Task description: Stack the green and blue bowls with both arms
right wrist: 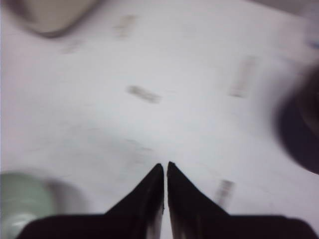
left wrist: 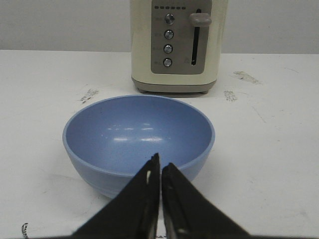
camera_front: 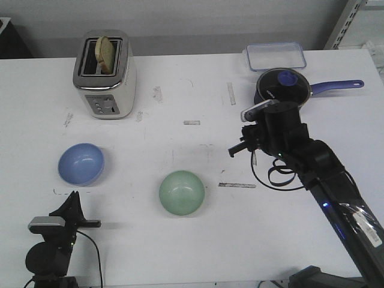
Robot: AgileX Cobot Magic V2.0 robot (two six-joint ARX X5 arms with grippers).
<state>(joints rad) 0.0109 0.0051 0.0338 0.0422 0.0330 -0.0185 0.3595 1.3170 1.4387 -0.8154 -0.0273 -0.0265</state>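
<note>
Evidently neither bowl is held: the left gripper (left wrist: 160,172), jaws pinched together, faces the blue bowl (left wrist: 138,137) just ahead, while the right gripper (right wrist: 165,172), equally narrow, hangs high above the table, away from the green bowl (camera_front: 182,192).

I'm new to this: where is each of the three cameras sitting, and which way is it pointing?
Front view: high behind the robot, facing forward over the table; shows both arms, blue bowl, green bowl, toaster.
Left wrist view: on the left arm, low, facing the blue bowl and toaster; left gripper shows, shut.
Right wrist view: on the right arm, looking down, blurred; right gripper shut, green bowl at the edge.
Shared: left wrist and front both show the blue bowl and toaster.
</note>
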